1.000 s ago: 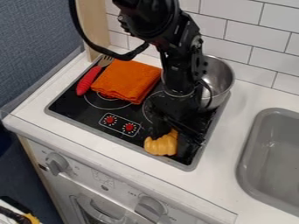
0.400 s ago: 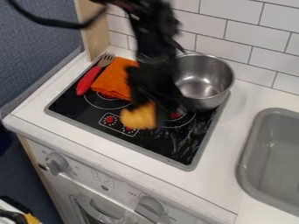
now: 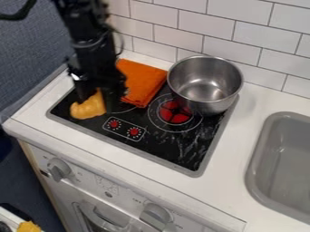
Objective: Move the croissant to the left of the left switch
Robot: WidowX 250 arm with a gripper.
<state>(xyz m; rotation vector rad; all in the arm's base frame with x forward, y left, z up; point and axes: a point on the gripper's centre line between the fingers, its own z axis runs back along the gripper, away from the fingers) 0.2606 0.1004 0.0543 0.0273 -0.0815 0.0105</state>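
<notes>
Steel-bright inside the pot. Pinching the croissant in the hand, left of the left switch, near the stovetop's left edge, well apart from the pot.

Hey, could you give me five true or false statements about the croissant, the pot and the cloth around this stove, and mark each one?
1. The croissant is left of the left red switch in the picture. True.
2. The metal pot is down in the sink. False: it is at the back right of the cooktop.
3. The orange cloth is left of the metal pot. True.
4. The hand is over the metal pot. False: it is at the croissant.
5. The croissant is inside the metal pot. False: it is at the cooktop's left side.
</notes>
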